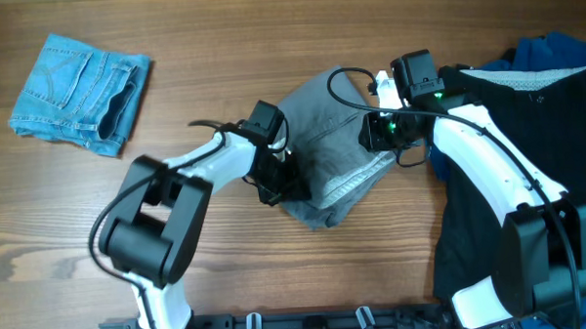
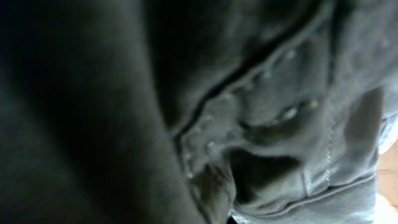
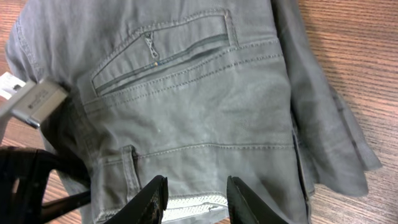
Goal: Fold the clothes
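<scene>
Currently grey shorts (image 1: 327,154) lie partly folded mid-table btw both arms, right gripper (image 3: 196,202) fingers apart above the cloth, prob. lining up a grab for the fold; left gripper (image 1: 274,185) buried in cloth, open/closed can't tell.

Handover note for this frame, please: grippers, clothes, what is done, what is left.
Left gripper: pressed into the left edge of the grey shorts; grip cannot be told.
Right gripper: open, jaws above the shorts.
Grey shorts: partly folded, mid-table.
Done: denim shorts folded, far left.
Left: grey shorts, then black garment and blue garment on the right.
</scene>
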Controlling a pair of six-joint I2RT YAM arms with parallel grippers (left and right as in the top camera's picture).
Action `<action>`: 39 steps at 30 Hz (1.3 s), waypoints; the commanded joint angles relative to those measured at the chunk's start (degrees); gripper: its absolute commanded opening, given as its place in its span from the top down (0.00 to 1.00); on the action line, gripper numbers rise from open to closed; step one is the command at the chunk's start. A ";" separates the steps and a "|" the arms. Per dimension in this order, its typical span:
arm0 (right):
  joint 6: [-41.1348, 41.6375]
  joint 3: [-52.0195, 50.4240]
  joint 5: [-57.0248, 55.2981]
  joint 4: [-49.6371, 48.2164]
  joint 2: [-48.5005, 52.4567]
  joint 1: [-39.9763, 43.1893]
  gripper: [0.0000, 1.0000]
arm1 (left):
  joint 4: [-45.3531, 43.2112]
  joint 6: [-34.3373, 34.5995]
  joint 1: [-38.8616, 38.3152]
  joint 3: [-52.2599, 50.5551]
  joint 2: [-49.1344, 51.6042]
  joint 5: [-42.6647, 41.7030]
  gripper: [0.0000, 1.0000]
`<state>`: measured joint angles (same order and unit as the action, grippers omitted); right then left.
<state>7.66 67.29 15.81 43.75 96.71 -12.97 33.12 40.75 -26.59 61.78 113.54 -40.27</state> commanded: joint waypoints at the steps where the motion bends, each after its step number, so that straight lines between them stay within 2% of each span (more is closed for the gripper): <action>1: 0.24 -0.04 -1.01 0.44 -0.07 0.09 0.65 | 0.33 2.67 5.68 -1.36 3.87 5.75 0.96; 5: 0.22 -0.04 -0.96 -0.13 -0.07 0.07 0.62 | 0.26 -5.22 16.39 1.95 3.26 10.45 0.96; 8: 0.20 -0.09 0.17 -2.64 0.35 0.07 0.60 | -2.12 -14.71 21.05 7.48 3.26 8.52 0.96; 11: -0.35 -0.13 4.02 -7.54 1.03 0.07 0.57 | 1.38 -22.21 20.04 14.08 3.26 9.62 0.96; 14: 0.07 -0.13 4.00 -12.81 1.03 0.07 0.59 | 8.63 -24.22 18.62 17.92 3.04 14.43 0.95; 17: 0.24 -0.13 3.98 -14.12 1.03 0.07 0.59 | 12.68 -28.61 17.55 20.02 1.25 10.75 0.93; 20: 0.26 -0.13 4.00 -12.87 1.03 0.07 0.59 | 11.93 -28.20 17.05 20.63 -4.35 10.80 0.92; 22: 0.24 -0.13 3.98 -12.15 1.03 0.07 0.58 | 9.05 -25.59 17.05 20.63 -6.95 11.15 0.91; 23: 0.26 -0.13 3.98 -11.67 1.03 0.07 0.59 | 6.27 -23.45 16.68 20.63 -7.48 14.19 0.89; 26: 0.24 -0.13 3.98 -11.08 1.03 0.07 0.59 | 2.08 -21.57 15.43 20.61 -5.81 19.71 0.86; 28: 0.24 -0.13 3.98 -10.82 1.03 0.07 0.59 | -1.62 -20.76 13.84 20.61 -2.91 19.80 0.82; 31: 0.24 -0.13 3.98 -10.23 1.03 0.07 0.59 | -4.68 -20.74 10.93 20.61 2.40 19.82 0.82; 34: 0.22 -0.13 3.96 -9.49 1.03 0.07 0.59 | -2.43 -20.79 8.74 20.61 5.75 20.17 0.85; 36: 0.17 -0.13 3.93 -9.01 1.03 0.07 0.59 | 0.70 -20.83 7.65 20.61 6.67 22.69 0.93; 39: -0.20 -0.13 3.52 -7.93 1.01 0.07 0.59 | 8.13 -21.03 6.27 20.61 7.02 28.59 0.95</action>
<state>7.62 67.18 18.61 35.05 96.86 -12.97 36.29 19.66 -19.46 82.26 120.42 -18.92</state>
